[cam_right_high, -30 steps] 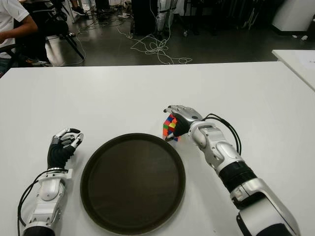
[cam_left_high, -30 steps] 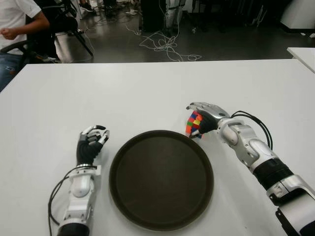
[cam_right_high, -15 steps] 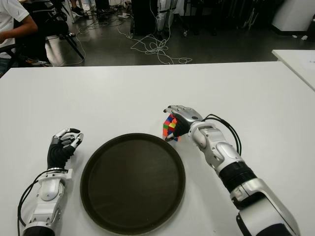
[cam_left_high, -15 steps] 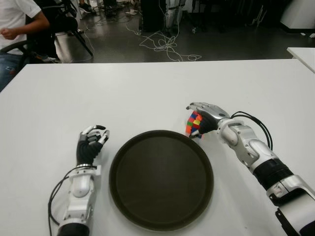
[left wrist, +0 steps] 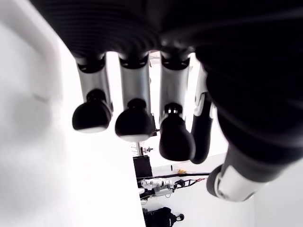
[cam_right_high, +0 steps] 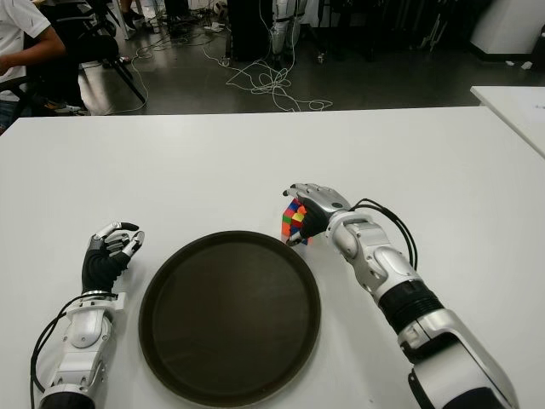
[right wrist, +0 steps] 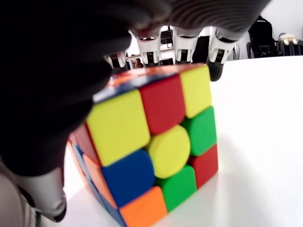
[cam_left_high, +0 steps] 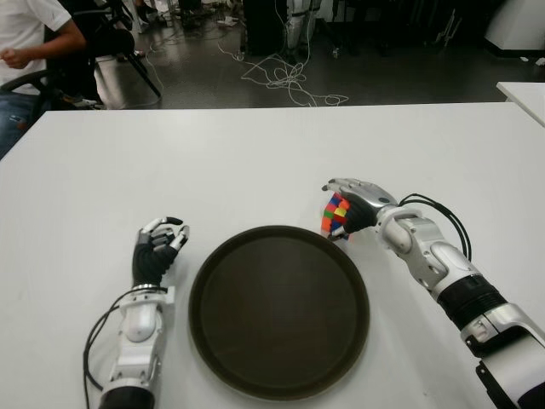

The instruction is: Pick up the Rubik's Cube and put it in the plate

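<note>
The Rubik's Cube point(cam_left_high: 335, 215) stands tilted on the white table point(cam_left_high: 213, 162), just off the far right rim of the round dark plate point(cam_left_high: 281, 315). My right hand point(cam_left_high: 344, 207) is shut on it. In the right wrist view the fingers point(right wrist: 184, 42) curl over the cube's point(right wrist: 156, 142) top and the thumb presses its side, while a lower edge touches the table. My left hand point(cam_left_high: 161, 242) shows to the left of the plate. Its fingers point(left wrist: 135, 123) are curled and hold nothing.
A person point(cam_left_high: 30, 43) sits beyond the table's far left corner beside a chair. Cables point(cam_left_high: 285, 77) lie on the floor behind the table. Another white table's corner point(cam_left_high: 524, 94) shows at the far right.
</note>
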### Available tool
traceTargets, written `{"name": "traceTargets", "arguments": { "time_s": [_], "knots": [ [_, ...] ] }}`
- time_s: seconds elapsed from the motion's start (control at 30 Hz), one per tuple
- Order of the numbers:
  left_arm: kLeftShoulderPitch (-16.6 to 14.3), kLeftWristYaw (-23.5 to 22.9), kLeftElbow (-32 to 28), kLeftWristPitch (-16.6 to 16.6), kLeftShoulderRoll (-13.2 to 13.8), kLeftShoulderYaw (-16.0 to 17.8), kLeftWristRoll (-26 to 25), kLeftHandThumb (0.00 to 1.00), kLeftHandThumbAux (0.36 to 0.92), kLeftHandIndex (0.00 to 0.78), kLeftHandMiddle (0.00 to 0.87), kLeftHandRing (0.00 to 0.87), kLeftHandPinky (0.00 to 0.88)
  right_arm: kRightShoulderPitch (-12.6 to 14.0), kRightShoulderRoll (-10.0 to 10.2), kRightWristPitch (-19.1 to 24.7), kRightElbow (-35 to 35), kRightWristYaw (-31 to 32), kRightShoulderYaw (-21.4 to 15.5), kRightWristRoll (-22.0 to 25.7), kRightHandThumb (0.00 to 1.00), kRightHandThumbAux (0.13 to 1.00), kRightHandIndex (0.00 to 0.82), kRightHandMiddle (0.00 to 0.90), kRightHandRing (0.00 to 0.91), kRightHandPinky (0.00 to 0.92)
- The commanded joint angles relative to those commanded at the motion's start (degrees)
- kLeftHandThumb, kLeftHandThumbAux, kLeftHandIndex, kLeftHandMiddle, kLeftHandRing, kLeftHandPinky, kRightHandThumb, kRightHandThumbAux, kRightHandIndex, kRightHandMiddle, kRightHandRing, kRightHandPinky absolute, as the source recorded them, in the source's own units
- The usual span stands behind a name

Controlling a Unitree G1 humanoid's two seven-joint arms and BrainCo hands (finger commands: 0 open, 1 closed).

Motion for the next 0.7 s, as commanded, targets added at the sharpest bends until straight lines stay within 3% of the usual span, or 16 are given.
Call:
{"name": "traceTargets", "arguments": {
  "time_s": [0.7],
  "knots": [
    [0.02,-1.53,0.53,-0.78,0.24,0.33,-0.97,0.697,0.708,0.443,0.829,0.844,0.826,0.35,0.16,1.6,-1.0,1.06,0.11,-0.07,0.0,0.696,0.0,0.0,0.0,0.0]
  ]
}}
